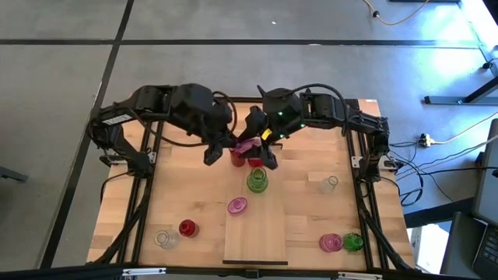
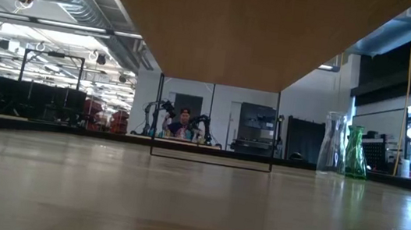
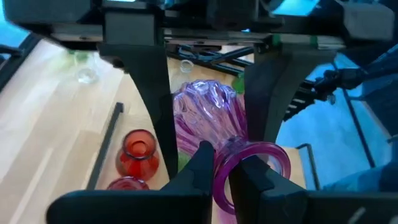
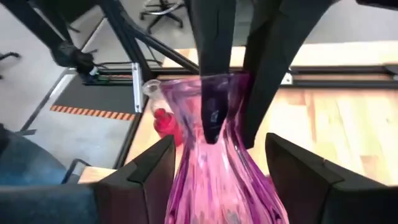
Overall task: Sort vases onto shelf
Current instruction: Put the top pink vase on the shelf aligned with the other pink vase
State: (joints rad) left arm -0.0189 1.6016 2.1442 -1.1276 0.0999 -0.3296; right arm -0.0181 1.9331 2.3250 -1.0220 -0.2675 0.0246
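Pink vase [image 3: 208,118], ribbed translucent glass with a flared rim, held above the far end of the shelf [image 1: 257,233], lying tilted between both hands. Left hand [image 3: 214,165] closed on its rim, one finger inside the mouth. Right hand [image 4: 211,165] set part open on either side of its belly, fingers apart from the glass. Just beside it, over the shelf's far end, two red vases [image 3: 138,152]. Nearer along the shelf, a green vase [image 1: 257,182] upright. Other vases scattered on the worktop [image 1: 187,179] either side of the shelf.
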